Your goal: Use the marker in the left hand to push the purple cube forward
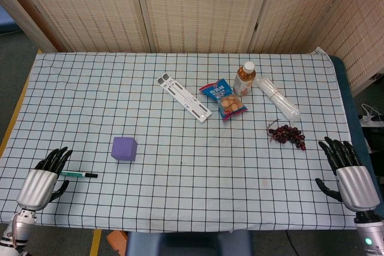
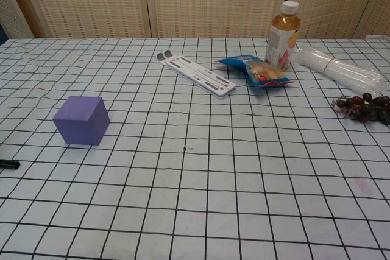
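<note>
Both the left hand (image 1: 42, 182) and right hand (image 1: 350, 175) lay spread and empty, the marker (image 1: 78, 174) at the left's 3 o'clock, the purple cube (image 1: 124, 148) at 2 o'clock beyond.

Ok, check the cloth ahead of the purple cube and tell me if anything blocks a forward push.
Nothing visible blocks it. Ahead of the purple cube the checked cloth is bare up to the table's far edge; the white folding stand lies off to its right. The marker still lies on the cloth at the left hand, not picked up.
</note>
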Available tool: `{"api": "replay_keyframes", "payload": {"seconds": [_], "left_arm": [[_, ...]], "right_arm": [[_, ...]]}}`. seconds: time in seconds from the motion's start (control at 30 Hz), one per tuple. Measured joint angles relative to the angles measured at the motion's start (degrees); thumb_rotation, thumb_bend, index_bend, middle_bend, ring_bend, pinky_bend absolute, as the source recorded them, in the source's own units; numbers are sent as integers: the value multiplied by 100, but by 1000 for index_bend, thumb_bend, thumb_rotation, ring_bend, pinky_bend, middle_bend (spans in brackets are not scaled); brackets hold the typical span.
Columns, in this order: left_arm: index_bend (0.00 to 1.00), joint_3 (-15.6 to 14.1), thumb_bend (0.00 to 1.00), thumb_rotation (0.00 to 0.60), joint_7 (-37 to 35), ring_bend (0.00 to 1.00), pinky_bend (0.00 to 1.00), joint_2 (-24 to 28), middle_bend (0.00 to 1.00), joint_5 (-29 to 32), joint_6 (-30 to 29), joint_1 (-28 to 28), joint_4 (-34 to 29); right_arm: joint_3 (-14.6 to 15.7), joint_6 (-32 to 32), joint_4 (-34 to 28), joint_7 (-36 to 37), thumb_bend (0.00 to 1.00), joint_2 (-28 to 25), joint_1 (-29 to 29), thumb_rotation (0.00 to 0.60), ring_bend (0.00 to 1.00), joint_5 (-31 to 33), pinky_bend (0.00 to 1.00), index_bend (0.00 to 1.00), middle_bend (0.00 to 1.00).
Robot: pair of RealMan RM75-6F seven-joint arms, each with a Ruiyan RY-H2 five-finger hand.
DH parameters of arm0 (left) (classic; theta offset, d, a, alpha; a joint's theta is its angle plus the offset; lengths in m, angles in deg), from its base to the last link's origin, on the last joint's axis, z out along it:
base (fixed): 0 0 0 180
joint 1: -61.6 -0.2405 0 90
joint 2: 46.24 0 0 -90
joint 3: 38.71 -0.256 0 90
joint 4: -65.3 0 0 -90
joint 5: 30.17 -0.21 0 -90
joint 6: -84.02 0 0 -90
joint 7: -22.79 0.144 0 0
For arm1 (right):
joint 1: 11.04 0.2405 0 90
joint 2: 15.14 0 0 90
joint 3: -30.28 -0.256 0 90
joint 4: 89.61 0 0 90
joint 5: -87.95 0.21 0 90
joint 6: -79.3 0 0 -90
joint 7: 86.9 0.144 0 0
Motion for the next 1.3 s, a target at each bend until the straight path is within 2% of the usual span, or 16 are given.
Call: {"api": "replay_keyframes", "payload": {"seconds": [0.17,0.33,0.53,0.83,1.1,1.3], "left_arm": [[226,-127,380,600,39,357,591,-568,290,-220,101,109,1100],[249,-268,380,600,-19,371,592,-1121,314,-433,177,227,2063],[237,-377,380,600,-100,371,590,-1614,295,-544,272,339,2895],[273,-378,384,600,-405,404,592,-1995,344,-466,355,455,3733],[358,-335,386,600,-516,438,605,-2179,450,-323,404,494,4234],[380,-346,383,600,-643,458,607,-2306,471,-275,411,514,4557]], "right_arm": [[3,-3,-28,-15,168,0,-6,600,0,-1,0,0,0],[39,73,-50,24,168,-19,11,600,0,-23,0,0,0],[108,216,-102,84,168,-80,57,600,0,-55,0,0,0],[147,278,-156,65,168,-117,67,600,0,-65,0,0,0],[167,317,-188,47,168,-130,76,600,0,-67,0,0,0],[198,370,-224,50,168,-151,87,600,0,-77,0,0,0]]}}
